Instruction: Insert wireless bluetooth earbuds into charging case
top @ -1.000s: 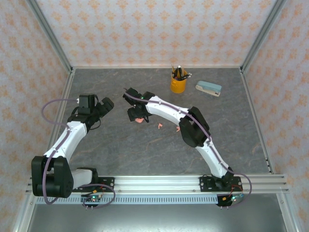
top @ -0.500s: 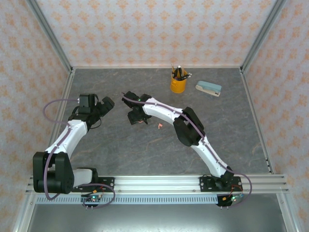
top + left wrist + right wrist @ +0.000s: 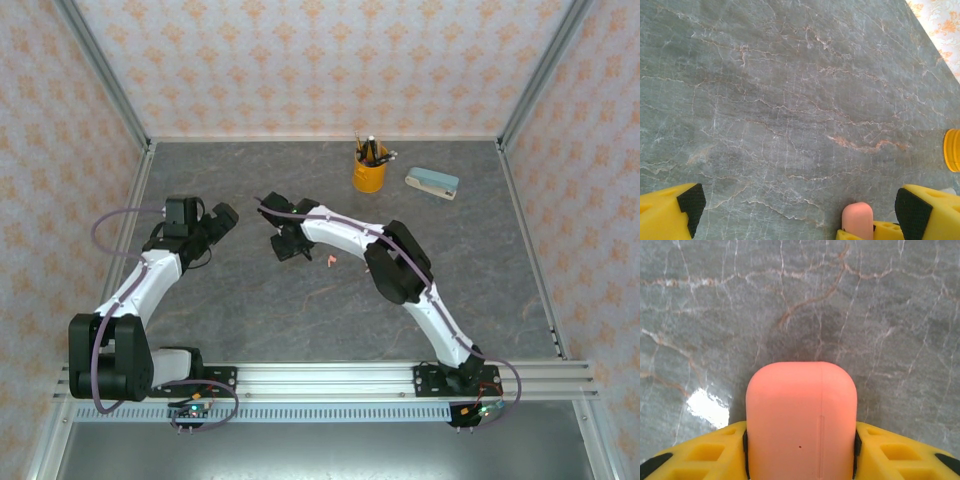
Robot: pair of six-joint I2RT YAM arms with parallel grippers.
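Under both sets of fingers: a grey marble-veined tabletop (image 3: 300,310), walled in by orange-patterned panels.

Left arm (image 3: 150,280), white with black joints. Left gripper (image 3: 218,220) held low over bare stone. In its wrist view the left gripper (image 3: 800,205) has both yellow fingers (image 3: 665,212) spread as wide as they go, black pads facing each other, with no object between the pads.

Right arm (image 3: 400,265) reaches in towards the table's middle. Right gripper (image 3: 288,245) is well apart from the left one.

Yellow cylindrical cup with pens (image 3: 369,170), well beyond the right fingers, towards the back wall. Its rim (image 3: 952,150) also shows past the left gripper's right finger.

Pale teal and white oblong box (image 3: 432,182), flat on the table, further out to the right than the cup, well away from both grippers.

Salmon-pink pebble-shaped charging case (image 3: 801,420), smooth, lid seam running down its face, lid closed. It sits squarely between the right gripper's (image 3: 801,440) yellow fingers (image 3: 705,455), black pads touching both flanks: the fingers pinch it. Its rounded end sticks out past the fingertips, over the stone.

Salmon-pink rounded stub (image 3: 857,220), seen beyond the left gripper: the charging case in the right gripper's fingers.

Tiny salmon-pink earbud (image 3: 328,263), loose on the tabletop near the right fingers, on their forearm side, not touching them.
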